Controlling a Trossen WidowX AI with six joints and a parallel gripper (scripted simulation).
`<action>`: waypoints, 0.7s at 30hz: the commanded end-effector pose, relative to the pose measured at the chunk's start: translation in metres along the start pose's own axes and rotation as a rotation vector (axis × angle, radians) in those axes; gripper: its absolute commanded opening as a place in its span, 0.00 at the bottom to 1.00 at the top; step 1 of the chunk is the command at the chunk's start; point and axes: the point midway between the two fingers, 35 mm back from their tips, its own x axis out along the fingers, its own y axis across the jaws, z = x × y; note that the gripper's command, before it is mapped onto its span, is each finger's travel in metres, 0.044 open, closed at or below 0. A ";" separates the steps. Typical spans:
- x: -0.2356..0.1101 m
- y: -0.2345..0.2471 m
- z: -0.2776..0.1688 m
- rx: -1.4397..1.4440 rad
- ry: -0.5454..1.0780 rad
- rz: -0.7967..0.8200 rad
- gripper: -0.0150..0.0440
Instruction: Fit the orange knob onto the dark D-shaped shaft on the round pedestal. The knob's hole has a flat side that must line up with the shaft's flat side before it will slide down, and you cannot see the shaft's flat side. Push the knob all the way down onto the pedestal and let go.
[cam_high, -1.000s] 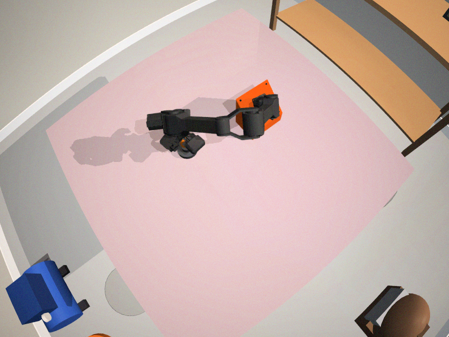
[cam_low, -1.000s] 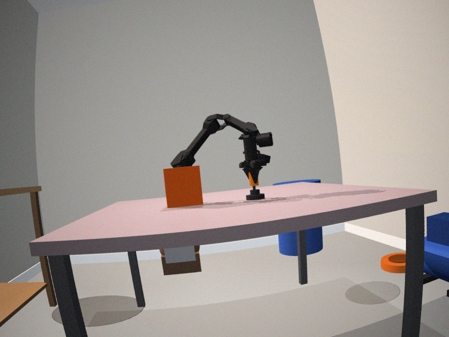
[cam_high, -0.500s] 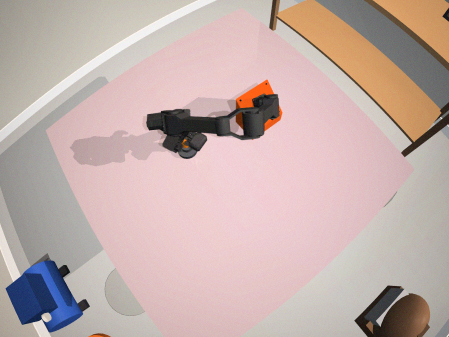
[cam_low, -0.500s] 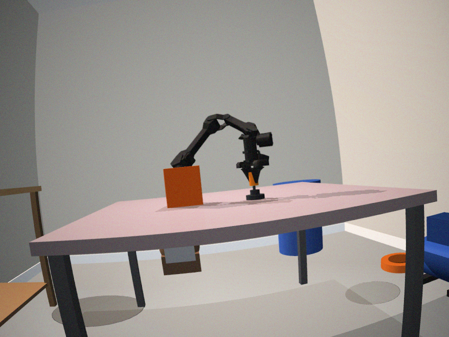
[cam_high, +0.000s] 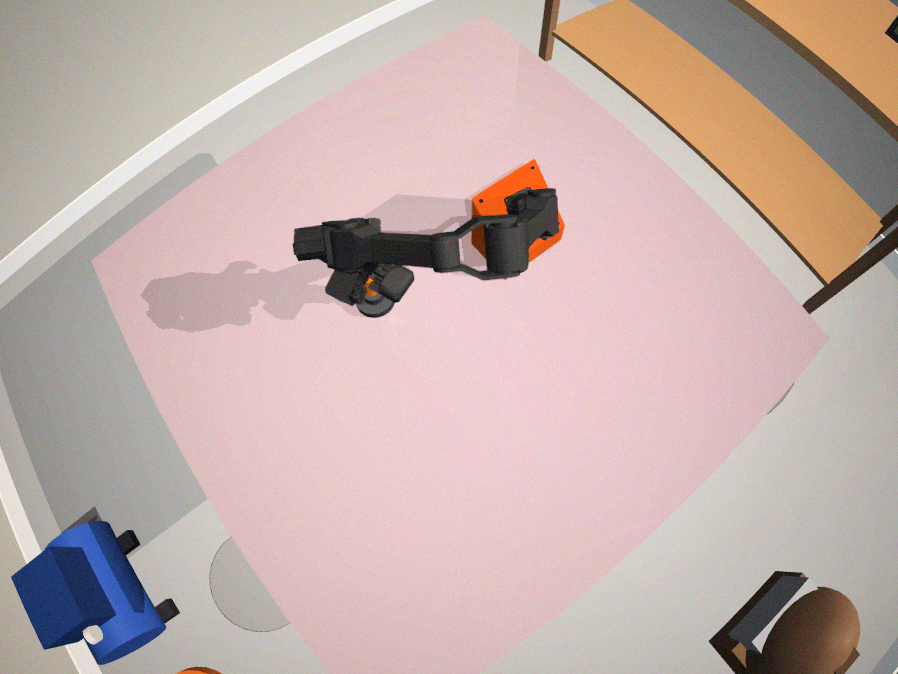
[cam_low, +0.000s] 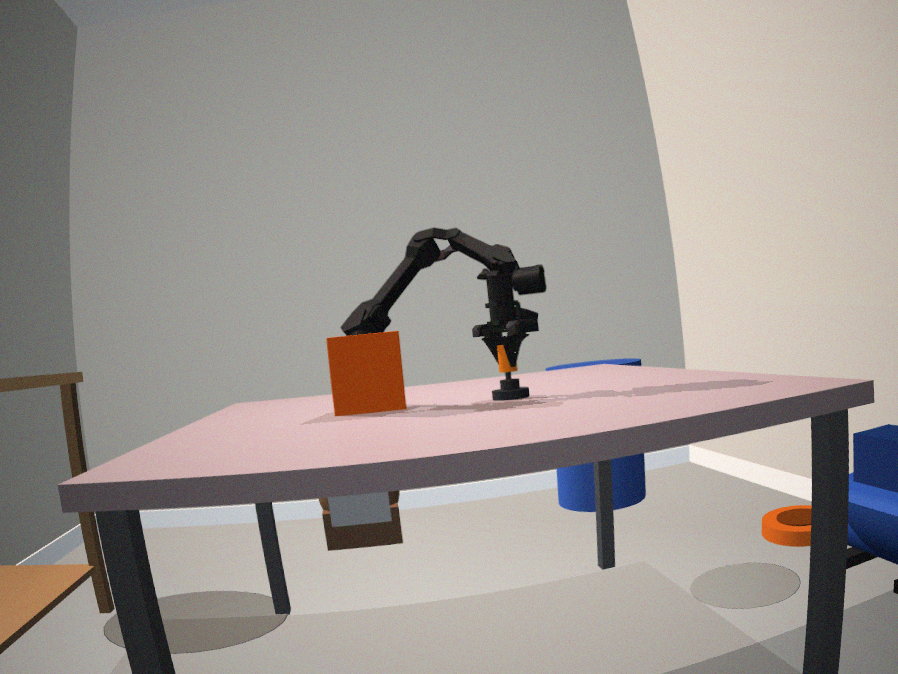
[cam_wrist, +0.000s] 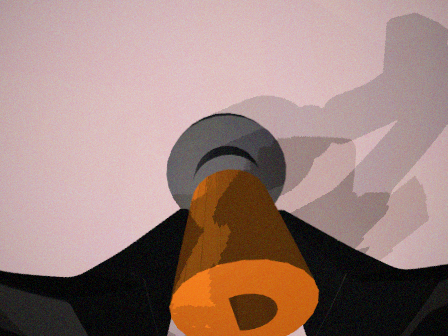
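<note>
Knob (cam_wrist: 234, 251) sits clamped in the pincer (cam_wrist: 230, 278), seemingly just above the pedestal (cam_wrist: 183, 164).
</note>
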 end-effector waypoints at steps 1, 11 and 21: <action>0.001 0.000 0.000 -0.007 -0.002 0.000 0.25; 0.001 0.000 0.001 -0.007 -0.002 0.000 0.25; -0.004 0.001 0.002 -0.098 -0.002 0.000 0.25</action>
